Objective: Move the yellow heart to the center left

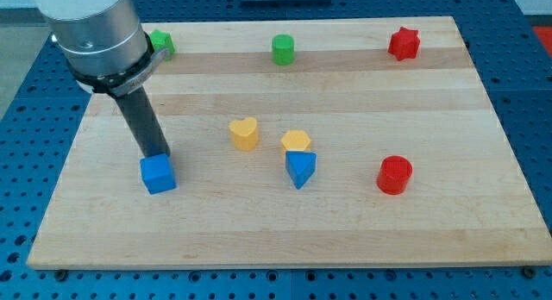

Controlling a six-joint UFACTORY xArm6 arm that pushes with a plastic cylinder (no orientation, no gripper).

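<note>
The yellow heart lay a little left of the frame's centre on the wooden board, with a second yellow block just to its right, that one touching the blue triangular block below it. My tip stood in the frame's left-centre, right at the upper edge of the blue cube, apparently in contact, though that could not be confirmed. The arm carried no fingers to open or close, only the bare rod. The heart sat to the right of the tip and slightly higher in the frame, well apart from it. A push toward the frame's left would probably require the tip to get round to the heart's right side first, into the narrow gap before the second yellow block.
</note>
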